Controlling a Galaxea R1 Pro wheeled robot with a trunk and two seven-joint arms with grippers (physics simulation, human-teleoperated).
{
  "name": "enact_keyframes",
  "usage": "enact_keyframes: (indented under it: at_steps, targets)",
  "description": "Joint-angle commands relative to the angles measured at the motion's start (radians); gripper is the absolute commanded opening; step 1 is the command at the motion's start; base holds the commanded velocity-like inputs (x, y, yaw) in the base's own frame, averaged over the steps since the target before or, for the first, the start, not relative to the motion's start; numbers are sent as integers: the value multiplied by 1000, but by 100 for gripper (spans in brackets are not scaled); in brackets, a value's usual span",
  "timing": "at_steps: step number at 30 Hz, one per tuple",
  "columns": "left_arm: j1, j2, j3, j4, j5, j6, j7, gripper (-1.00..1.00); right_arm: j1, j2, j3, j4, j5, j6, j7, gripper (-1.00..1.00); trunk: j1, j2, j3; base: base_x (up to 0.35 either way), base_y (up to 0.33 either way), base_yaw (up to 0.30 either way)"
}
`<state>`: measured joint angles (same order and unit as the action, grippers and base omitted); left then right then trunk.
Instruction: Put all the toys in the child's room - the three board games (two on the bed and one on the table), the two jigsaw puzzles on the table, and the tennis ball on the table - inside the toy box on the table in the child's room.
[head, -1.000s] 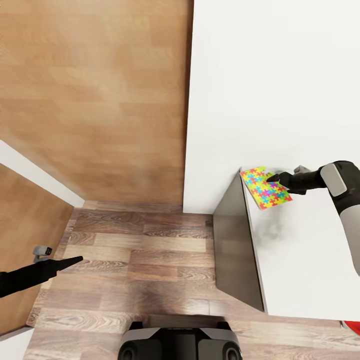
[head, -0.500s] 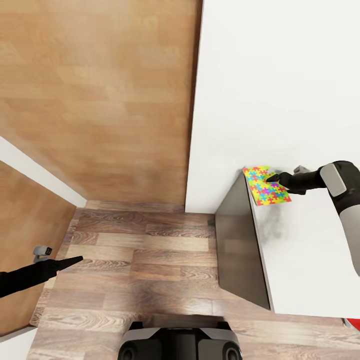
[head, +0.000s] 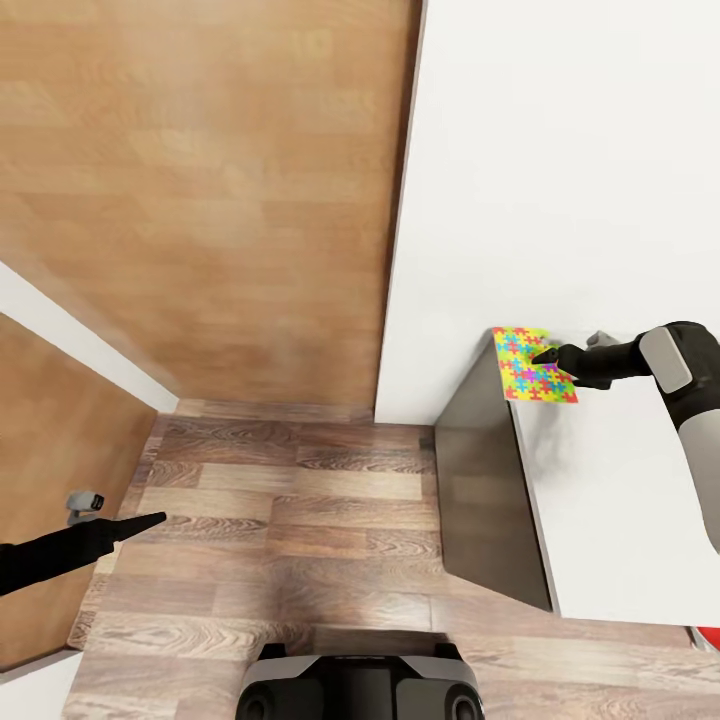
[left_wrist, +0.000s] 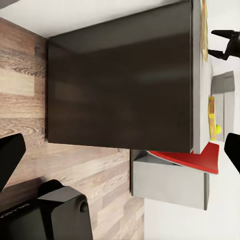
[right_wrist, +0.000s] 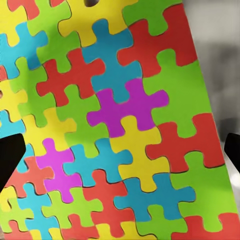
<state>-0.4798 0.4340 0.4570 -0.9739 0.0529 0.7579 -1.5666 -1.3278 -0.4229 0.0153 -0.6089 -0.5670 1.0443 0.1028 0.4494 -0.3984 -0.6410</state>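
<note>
One jigsaw puzzle (head: 530, 368) lies flat at the far left corner of the white table (head: 610, 500), its edge slightly over the side. My right gripper (head: 548, 356) hovers over it, open; the puzzle (right_wrist: 120, 120) spreads between the two fingertips (right_wrist: 10, 155) in the right wrist view. My left gripper (head: 150, 521) hangs open over the wood floor, far from the table. In the left wrist view the right gripper (left_wrist: 222, 44) stands by the puzzle's edge (left_wrist: 204, 30). Further along are the light-grey toy box (left_wrist: 223, 85) and the tennis ball (left_wrist: 218, 129). Whether the ball is inside, I cannot tell.
The table's dark side panel (head: 490, 490) faces the plank floor (head: 300, 520). A white wall (head: 560, 150) rises behind the table, a wooden door or panel (head: 200, 180) to its left. A red object (left_wrist: 192, 159) and a grey unit (left_wrist: 170, 182) sit past the table's end.
The whole head view has shifted, with the table sliding right in the picture. The puzzle has turned slightly under the right gripper and sits squarer to the table edge. Left arm unchanged.
</note>
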Motion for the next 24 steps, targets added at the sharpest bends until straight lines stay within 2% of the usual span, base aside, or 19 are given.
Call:
enact_keyframes:
  at_steps: [1, 12, 24]
  targets:
    - [0, 0, 0, 0, -1, 11, -4, 100, -1, -1, 2, 0, 10, 3, 10, 100, 1, -2, -1, -2, 5, 0]
    - [0, 0, 0, 0, -1, 11, -4, 100, -1, -1, 2, 0, 10, 3, 11, 100, 1, -2, -1, -1, 82, 0]
    - [0, -1, -1, 0, -1, 11, -4, 100, -1, -1, 2, 0, 10, 3, 10, 100, 1, -2, -1, 0, 14, 0]
